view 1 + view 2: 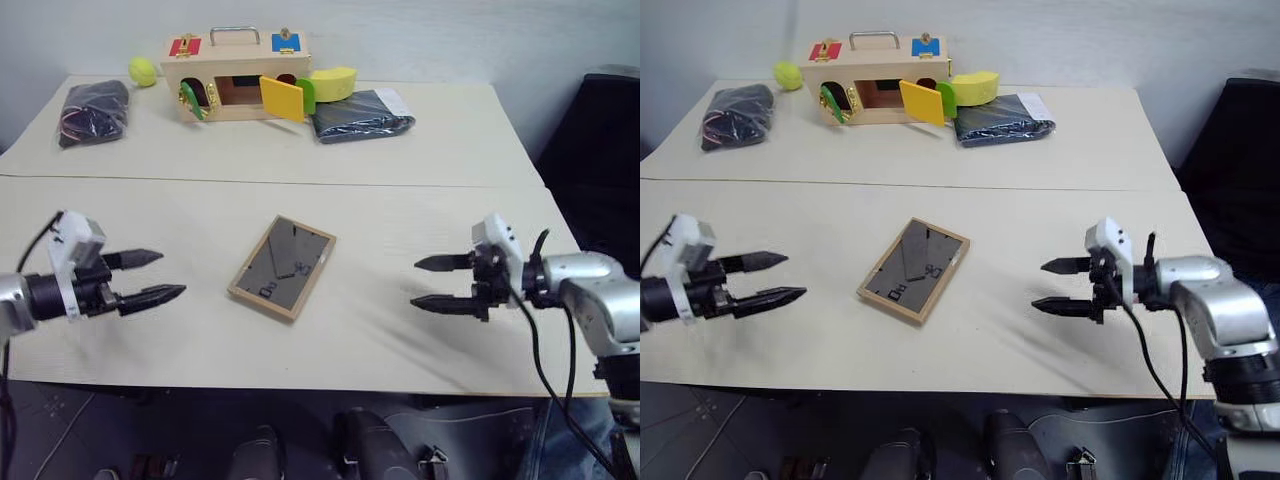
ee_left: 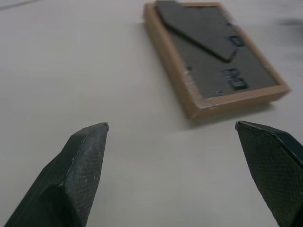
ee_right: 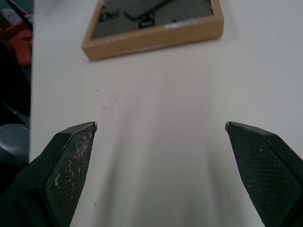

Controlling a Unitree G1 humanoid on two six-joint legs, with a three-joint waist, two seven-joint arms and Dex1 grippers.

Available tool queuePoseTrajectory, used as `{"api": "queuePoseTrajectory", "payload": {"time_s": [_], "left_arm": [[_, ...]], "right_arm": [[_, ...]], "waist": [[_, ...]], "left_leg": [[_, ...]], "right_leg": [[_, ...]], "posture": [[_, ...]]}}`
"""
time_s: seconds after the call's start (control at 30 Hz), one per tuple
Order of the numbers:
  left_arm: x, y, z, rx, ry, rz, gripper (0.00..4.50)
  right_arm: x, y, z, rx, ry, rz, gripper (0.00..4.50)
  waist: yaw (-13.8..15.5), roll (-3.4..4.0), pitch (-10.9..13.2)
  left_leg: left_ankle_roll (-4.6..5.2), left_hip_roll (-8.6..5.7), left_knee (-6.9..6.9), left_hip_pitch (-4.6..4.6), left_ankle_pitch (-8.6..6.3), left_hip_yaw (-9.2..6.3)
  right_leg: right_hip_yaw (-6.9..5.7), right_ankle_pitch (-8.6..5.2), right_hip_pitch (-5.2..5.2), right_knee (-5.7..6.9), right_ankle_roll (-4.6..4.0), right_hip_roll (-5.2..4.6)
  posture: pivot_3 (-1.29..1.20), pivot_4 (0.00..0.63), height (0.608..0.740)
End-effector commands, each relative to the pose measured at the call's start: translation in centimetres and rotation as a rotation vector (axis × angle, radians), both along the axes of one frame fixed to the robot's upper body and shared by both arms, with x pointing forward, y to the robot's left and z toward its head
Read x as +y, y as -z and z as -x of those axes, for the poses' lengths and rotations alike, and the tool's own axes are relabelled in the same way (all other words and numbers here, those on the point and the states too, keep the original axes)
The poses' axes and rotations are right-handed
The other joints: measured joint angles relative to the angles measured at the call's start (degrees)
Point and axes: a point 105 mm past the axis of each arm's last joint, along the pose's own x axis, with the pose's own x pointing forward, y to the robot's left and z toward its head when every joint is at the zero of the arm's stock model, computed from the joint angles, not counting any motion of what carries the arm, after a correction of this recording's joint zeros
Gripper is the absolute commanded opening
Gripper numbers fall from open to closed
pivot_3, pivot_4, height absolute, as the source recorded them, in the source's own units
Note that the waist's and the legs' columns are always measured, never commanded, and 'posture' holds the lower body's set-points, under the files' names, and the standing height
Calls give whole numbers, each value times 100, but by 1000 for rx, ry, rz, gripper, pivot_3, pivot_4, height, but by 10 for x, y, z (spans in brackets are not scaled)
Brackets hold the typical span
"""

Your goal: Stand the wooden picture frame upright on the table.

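Observation:
The wooden picture frame (image 1: 282,266) lies flat and face down near the middle of the table (image 1: 400,200), its dark grey back panel and folded prop stand facing up. My left gripper (image 1: 160,277) hovers to its left, open and empty, fingers aimed at the frame. On the other side my right gripper (image 1: 430,283) is also open and empty, pointing back toward the frame. Both stand more than a hand's width away from it. The left wrist view shows the frame (image 2: 213,56) ahead of the fingertips (image 2: 87,151); in the right wrist view the frame (image 3: 151,28) lies beyond the fingertips (image 3: 75,151).
At the table's far side stand a light wooden box (image 1: 235,75) with colourful open doors, a yellow ball (image 1: 142,70), a black bag (image 1: 95,110), a yellow sponge (image 1: 333,83) and a dark folded pouch (image 1: 360,115). The table's front edge runs nearer to me than the grippers.

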Motion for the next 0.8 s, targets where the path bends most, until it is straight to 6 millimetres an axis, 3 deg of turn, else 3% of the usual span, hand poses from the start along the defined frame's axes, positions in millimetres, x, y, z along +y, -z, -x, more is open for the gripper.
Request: {"api": "queuePoseTrajectory", "payload": {"time_s": [0.03, 0.3, 0.4, 0.5, 0.63, 0.67, 0.8], "left_arm": [[-1, 4, -6, 7, 60, -51, 4500], [-9, 17, -21, 10, 93, -131, 4500], [-13, 21, -35, -11, 85, -165, 4500], [-18, 29, -56, -44, 74, -245, 4119], [-33, 35, -86, -100, 82, -339, 3000], [-36, 38, -90, -109, 93, -361, 2564], [-63, 45, -93, -98, 202, -327, 1566]], "right_arm": [[-1, -7, 0, -3, -12, -20, 4482], [5, -1, -3, -39, 23, -11, 4482], [13, 4, -12, -91, 36, 29, 4482], [24, 9, -29, -141, 69, 54, 3855], [44, 22, -42, -210, 37, 124, 2499], [47, 23, -45, -219, 31, 127, 2028], [63, 25, -52, -249, 0, 131, 882]], "waist": [[4, 0, 0], [-2, 0, 0], [6, 0, 0], [-2, 0, 0], [13, -1, 0], [10, -1, 0], [-7, 0, 0]], "left_leg": [[0, 0, -2, -1, 0, -1], [-6, 1, -1, -19, 2, 4], [-5, 1, 9, -18, 2, 4], [-2, -1, 19, -12, 0, 6], [-11, -4, 24, -17, 6, 9], [-12, -3, 24, -23, 6, 11], [-11, 0, 23, -29, 6, 21]], "right_leg": [[-1, -1, 0, -2, -1, 0], [2, 2, -9, -16, 4, -1], [1, 2, -8, -6, 4, -1], [4, 2, -6, 8, 4, 0], [4, 3, -14, 15, 5, 3], [5, 3, -21, 16, 5, 2], [8, 3, -31, 18, 6, 0]], "posture": [[0, 150, 740], [0, 150, 740], [0, 150, 740], [0, 150, 740], [0, 150, 740], [0, 150, 740], [0, 150, 740]]}}
